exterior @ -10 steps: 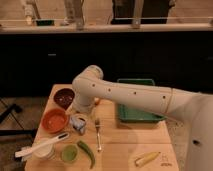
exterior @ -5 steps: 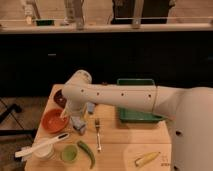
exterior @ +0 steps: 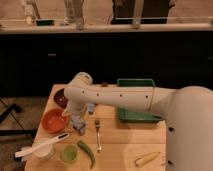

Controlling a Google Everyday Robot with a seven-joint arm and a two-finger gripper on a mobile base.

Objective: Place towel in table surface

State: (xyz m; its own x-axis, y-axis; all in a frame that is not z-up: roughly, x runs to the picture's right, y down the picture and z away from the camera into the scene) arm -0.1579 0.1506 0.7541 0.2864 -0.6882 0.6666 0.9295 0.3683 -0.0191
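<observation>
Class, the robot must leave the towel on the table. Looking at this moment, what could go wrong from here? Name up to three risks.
1. The gripper hangs low at the towel, right beside the orange bowl. The towel could end up over the bowl's rim instead of flat on the table.
2. The fork lies close by, so the arm might knock it when pulling away.
3. The soft towel may snag and lift with the gripper.

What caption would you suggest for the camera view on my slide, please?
Robot gripper at the towel on the table, between orange bowl and fork.
</observation>
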